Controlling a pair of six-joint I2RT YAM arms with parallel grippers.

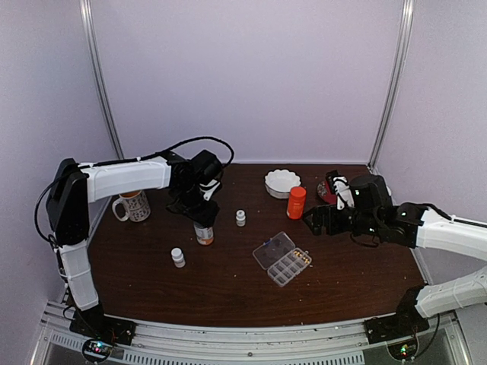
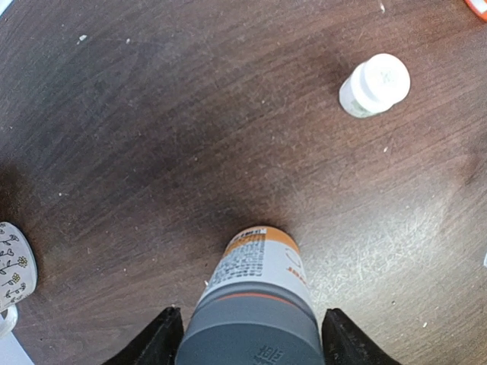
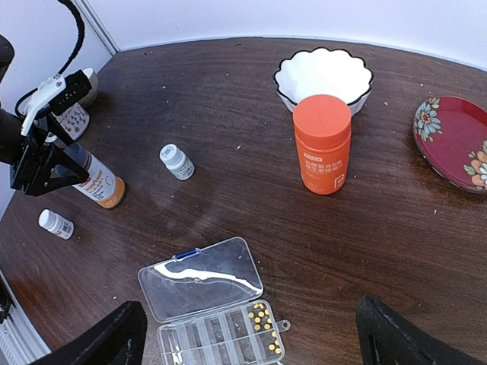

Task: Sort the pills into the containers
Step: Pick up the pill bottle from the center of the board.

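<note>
1. Pill box [image 3: 199, 338]: lid open, lying just under the right gripper [image 3: 251, 306]. Its long side runs roughly finger to finger. Jaws are spread wide and empty.
2. Pills [image 3: 262, 315]: a yellowish cluster in one end cell.
3. Left gripper [image 2: 251, 313]: well apart from the box, jaws straddling the cap of an upright bottle [image 2: 255, 281]. Whether they press it cannot be told.
4. Nearer arm, judged: the right.

Table [image 2: 152, 152]: dark wood grain, fine scratches, low sheen. Pill box [image 3: 205, 285]: clear glossy plastic. Orange bottle [image 3: 323, 144]: smooth matt plastic. Scalloped bowl [image 3: 319, 72]: white, glossy glaze. Labelled bottle [image 2: 255, 266]: matt grey cap, smooth printed label. Plate [image 3: 449, 144]: red, glazed shine.
</note>
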